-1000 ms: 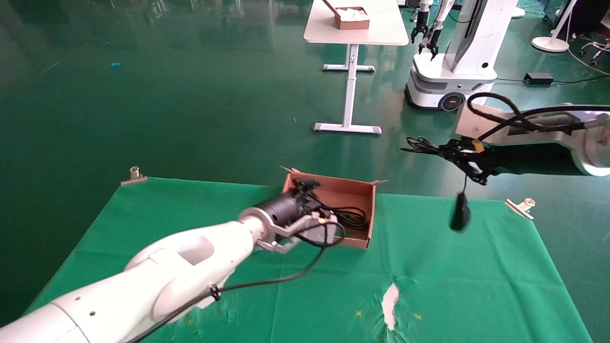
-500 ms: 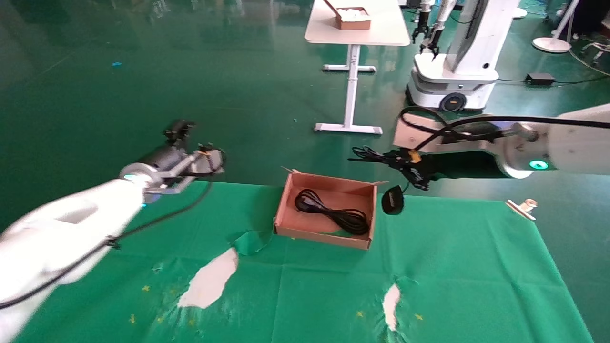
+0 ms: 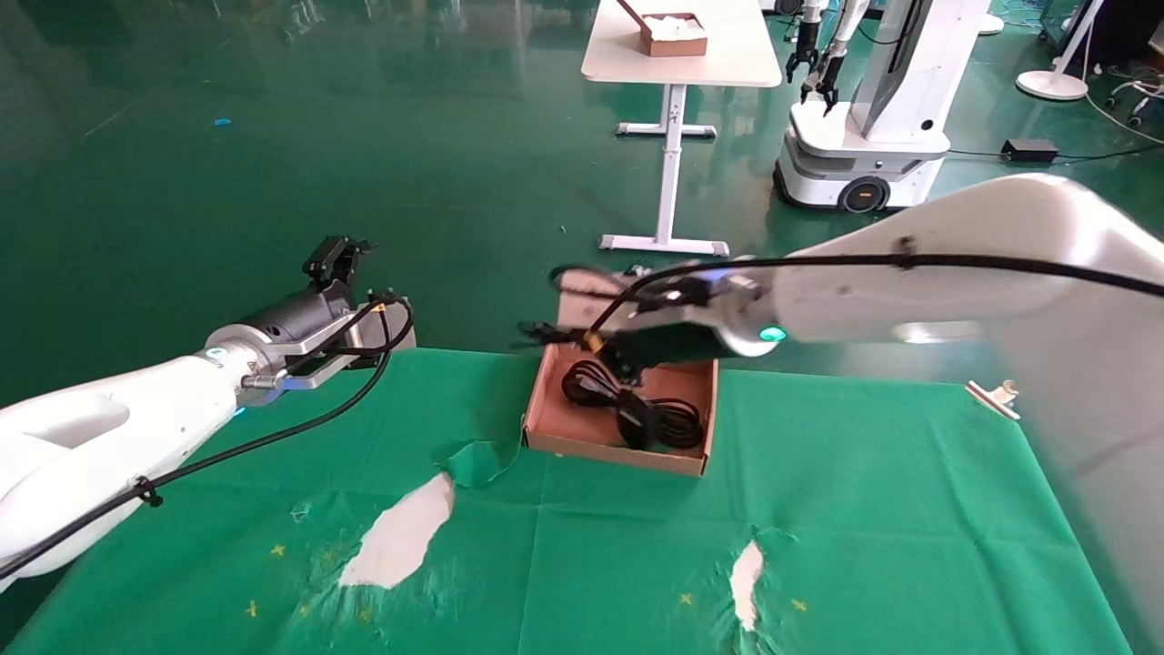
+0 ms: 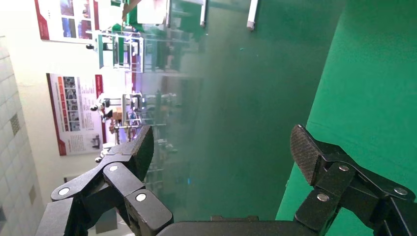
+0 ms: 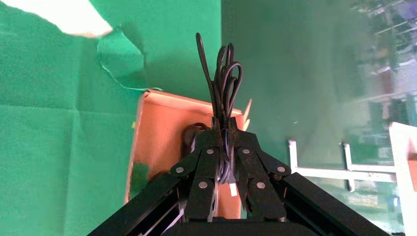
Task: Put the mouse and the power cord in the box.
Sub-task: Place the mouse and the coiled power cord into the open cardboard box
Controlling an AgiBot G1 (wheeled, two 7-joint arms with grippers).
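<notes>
Table covered by torn green cloth, white surface showing through rips, shallow reddish-brown cardboard box resting near far edge, metal clips at corners

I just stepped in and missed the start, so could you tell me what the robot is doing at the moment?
The robot is packing a cardboard box on the green table. The thick power cord already lies coiled inside it. The right claw is shut on the mouse's thin bundled cable and hovers over the box; the mouse itself cannot be made out from here. The left claw is open and empty, held off beyond the table's far left edge.
</notes>
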